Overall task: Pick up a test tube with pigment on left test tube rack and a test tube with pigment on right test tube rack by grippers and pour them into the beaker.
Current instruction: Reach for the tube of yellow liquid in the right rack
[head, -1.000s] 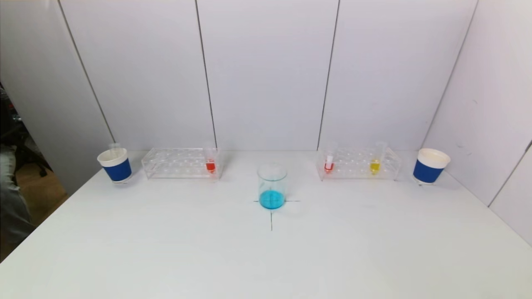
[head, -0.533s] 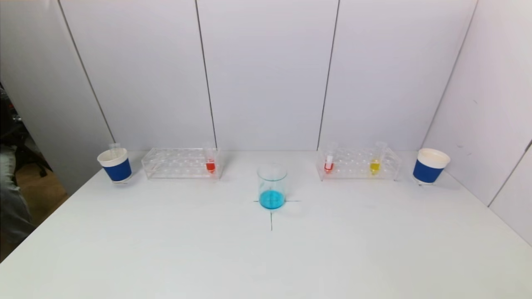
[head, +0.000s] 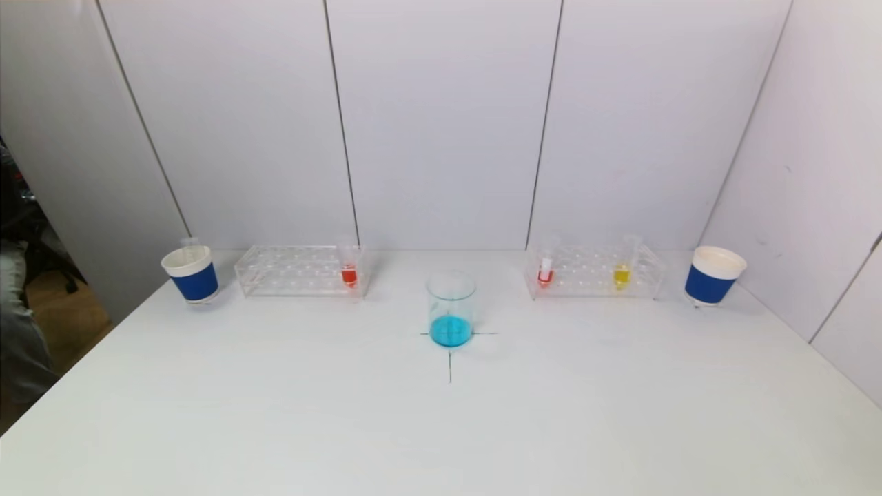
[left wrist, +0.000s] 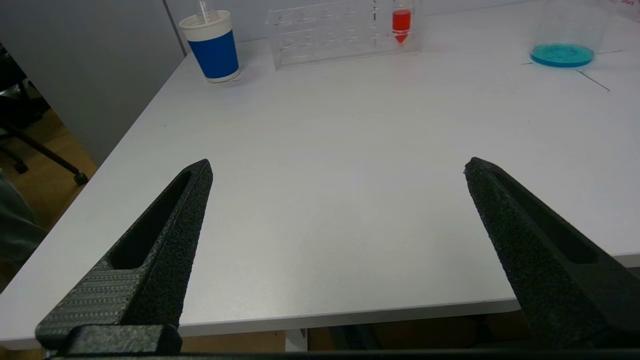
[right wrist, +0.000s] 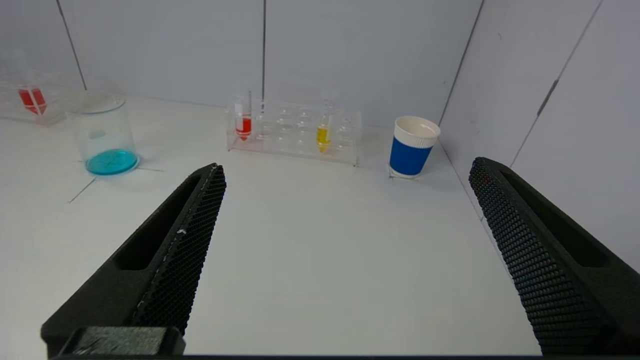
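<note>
A glass beaker (head: 451, 308) with blue liquid stands on a cross mark mid-table. The clear left rack (head: 300, 271) holds one tube with red pigment (head: 349, 275) at its inner end. The clear right rack (head: 594, 271) holds a red tube (head: 545, 273) and a yellow tube (head: 621, 275). Neither gripper shows in the head view. My left gripper (left wrist: 337, 167) hangs open near the table's front edge, far from the left rack (left wrist: 345, 32). My right gripper (right wrist: 347, 167) is open too, well short of the right rack (right wrist: 295, 131). Nothing is between either pair of fingers.
A blue paper cup (head: 191, 273) with an empty tube in it stands left of the left rack. Another blue cup (head: 713, 275) stands right of the right rack. White wall panels close the back and right side; the table's left edge drops to the floor.
</note>
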### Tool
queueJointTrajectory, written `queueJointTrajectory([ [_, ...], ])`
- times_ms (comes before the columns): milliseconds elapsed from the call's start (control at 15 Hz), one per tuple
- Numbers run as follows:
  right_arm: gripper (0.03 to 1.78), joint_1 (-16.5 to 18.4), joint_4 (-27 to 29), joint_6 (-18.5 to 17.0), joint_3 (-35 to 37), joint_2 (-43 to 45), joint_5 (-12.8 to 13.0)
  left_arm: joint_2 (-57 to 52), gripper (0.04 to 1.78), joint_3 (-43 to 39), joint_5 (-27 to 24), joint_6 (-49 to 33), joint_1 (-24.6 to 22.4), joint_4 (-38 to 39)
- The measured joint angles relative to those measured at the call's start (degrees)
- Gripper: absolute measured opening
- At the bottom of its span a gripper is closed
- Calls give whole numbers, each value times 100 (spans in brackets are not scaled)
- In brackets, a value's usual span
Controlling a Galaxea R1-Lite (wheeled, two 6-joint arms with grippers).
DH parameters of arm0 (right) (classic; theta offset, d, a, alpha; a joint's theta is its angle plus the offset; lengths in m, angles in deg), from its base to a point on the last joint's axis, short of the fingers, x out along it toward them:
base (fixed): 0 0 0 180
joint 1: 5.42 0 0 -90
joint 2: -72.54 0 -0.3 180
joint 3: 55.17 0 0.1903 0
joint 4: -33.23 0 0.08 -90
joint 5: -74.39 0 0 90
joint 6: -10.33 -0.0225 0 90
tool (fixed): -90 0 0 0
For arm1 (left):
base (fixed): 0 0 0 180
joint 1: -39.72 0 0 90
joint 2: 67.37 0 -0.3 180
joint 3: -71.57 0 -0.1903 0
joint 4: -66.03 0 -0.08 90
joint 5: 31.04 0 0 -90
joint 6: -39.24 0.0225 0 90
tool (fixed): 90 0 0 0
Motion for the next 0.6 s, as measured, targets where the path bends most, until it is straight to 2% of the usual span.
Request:
queueJointTrajectory([
  [600,177,-21,-3221,-94,-15,-3789,49,0,176,0,0,0,0,0],
])
